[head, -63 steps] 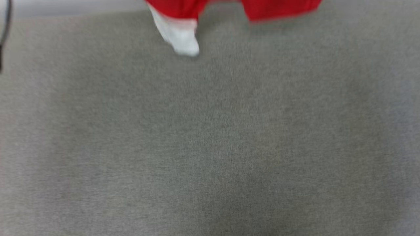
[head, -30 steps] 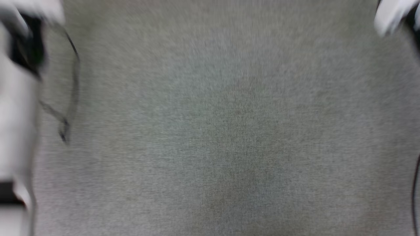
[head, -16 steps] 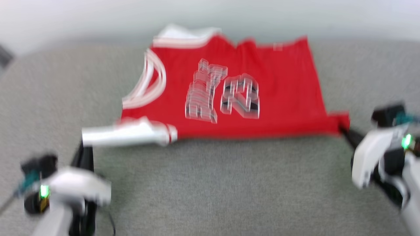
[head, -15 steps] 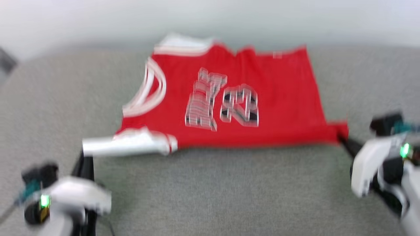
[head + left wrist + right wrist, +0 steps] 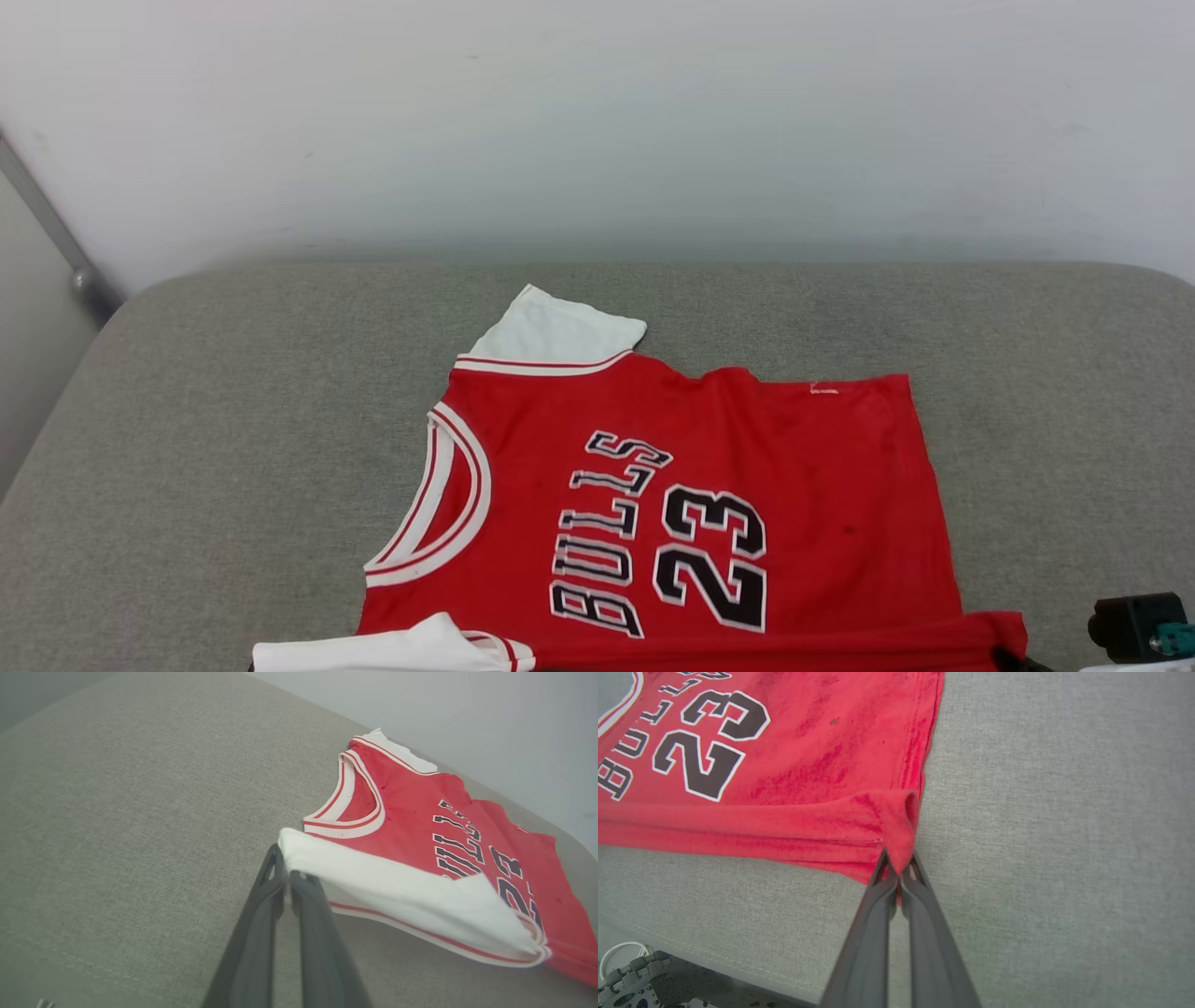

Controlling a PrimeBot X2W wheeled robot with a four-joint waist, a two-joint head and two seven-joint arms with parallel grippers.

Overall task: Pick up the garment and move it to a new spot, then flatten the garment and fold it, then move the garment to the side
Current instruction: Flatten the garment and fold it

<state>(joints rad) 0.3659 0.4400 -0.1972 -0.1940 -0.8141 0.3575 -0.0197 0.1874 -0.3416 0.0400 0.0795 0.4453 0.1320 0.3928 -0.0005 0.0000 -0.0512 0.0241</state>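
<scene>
At its near corners, left claw (image 5: 285, 870) and right claw (image 5: 898, 867) pinch the garment (image 5: 822, 485).

The garment (image 5: 822, 485) lies spread on the cushion (image 5: 233, 420), its collar leftward, a wall (image 5: 597, 121) behind.

Word on the chest: "BULLS" (image 5: 607, 532), black capitals edged in white, on the red shirt (image 5: 840, 485).
Number on the chest: "23" (image 5: 711, 557), same black with white edging, right beside the word.
Direction, head view: both lie sideways, the word running from B at the near edge up to S.
Left wrist view: "ULLS" can be made out; the white sleeve covers the first letter and part of the number.
Right wrist view: "23" whole; "BULL" legible, the last letter cut by the top edge.
Small white tag (image 5: 823, 388) at the hem: too small to read.
</scene>
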